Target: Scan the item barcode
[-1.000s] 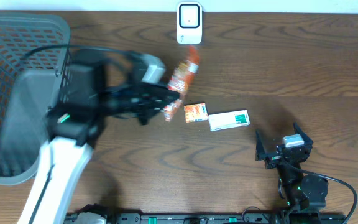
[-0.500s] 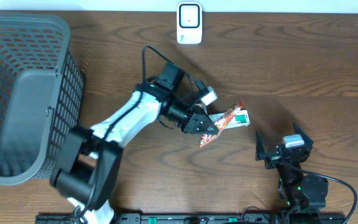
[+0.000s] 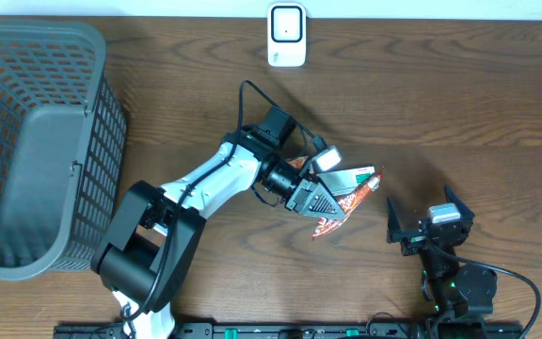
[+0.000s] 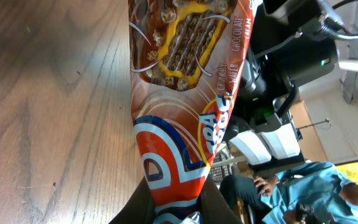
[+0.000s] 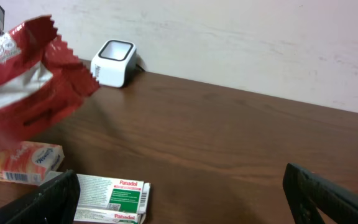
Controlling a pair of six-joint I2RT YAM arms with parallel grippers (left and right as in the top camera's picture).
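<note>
Jaws of the left gripper [image 3: 322, 201] are squeezed tight near the middle of a red snack packet [image 3: 353, 199]. From the left wrist, the packet sticks up from between the two fingers, and you can see a picture of chocolate wafers on it. The packet is up in the air over the brown table [image 3: 205, 94], not lying on it. From above, it sits over the right end of a green and white medicine box [image 5: 110, 198]. A small orange box [image 5: 23, 163] lies just beside that box. The white scanner [image 3: 287, 36] stands at the far edge of the table, well apart from the packet. The right gripper [image 3: 426, 221] is held up in the air at the near edge with its jaws spread wide and nothing in them. A big grey basket [image 3: 36, 38] sits on the left.
</note>
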